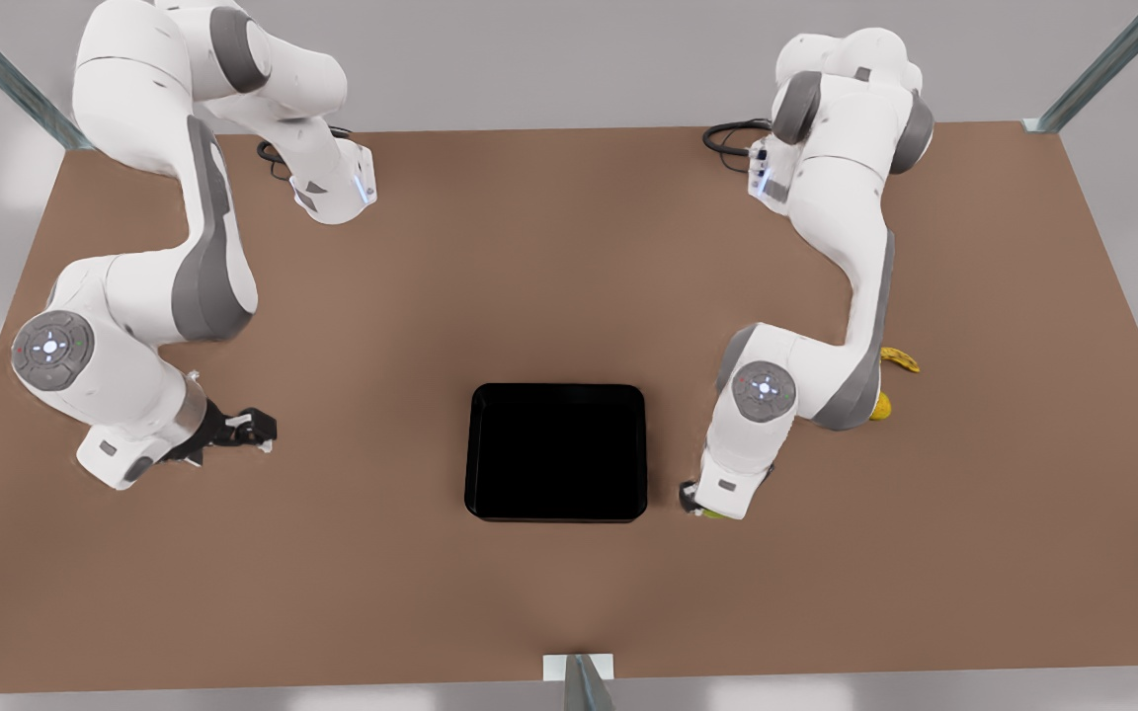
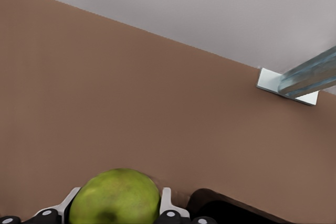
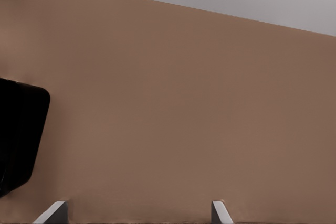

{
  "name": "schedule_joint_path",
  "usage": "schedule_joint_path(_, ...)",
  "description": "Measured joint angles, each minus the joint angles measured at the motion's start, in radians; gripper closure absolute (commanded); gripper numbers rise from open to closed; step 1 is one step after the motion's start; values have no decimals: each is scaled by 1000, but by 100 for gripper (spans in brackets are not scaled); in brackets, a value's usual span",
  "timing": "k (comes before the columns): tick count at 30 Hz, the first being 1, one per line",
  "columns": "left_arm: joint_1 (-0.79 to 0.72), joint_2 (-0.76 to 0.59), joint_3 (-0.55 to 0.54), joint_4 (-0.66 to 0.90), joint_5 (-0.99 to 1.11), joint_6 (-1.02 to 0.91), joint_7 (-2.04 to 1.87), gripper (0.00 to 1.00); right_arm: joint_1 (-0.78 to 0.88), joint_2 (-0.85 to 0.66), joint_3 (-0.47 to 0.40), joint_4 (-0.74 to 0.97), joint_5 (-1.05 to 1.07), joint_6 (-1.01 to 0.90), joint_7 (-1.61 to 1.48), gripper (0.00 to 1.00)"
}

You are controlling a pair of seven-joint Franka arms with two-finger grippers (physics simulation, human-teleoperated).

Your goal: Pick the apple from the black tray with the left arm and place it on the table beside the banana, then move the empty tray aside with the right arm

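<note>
The left gripper is clamped on the apple, its white-tipped fingers pressed against either flank of the yellow-green fruit. In the front view this gripper sits low over the table, just off the right rim of the black tray, with a sliver of green apple peeking from under the wrist.

The main risk, as I judge it, lies in the release. The apple is round and could roll after the fingers part, drifting back toward the tray or off toward the near edge. The banana lies farther right and farther back, half hidden behind the left arm's elbow, so letting go here may leave the apple near it rather than truly beside it. A swing toward the banana could also nudge it with the forearm.

The right gripper waits well left of the tray, its fingers spread wide on nothing.
</note>
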Motion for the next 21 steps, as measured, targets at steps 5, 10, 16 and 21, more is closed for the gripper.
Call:
schedule_joint_path(5,206,-64,2,-261,-57,16,280,38,52,23,173,27,34,-247,106,0)
schedule_joint_path(10,302,-257,7,-713,-73,248,529,38,99,167,218,27,162,-205,298,0)
schedule_joint_path(16,319,-266,11,-809,-58,447,713,0,106,294,220,18,188,-67,490,0)
schedule_joint_path(21,318,-353,10,-768,-51,468,783,0,117,363,222,-3,174,40,591,0)
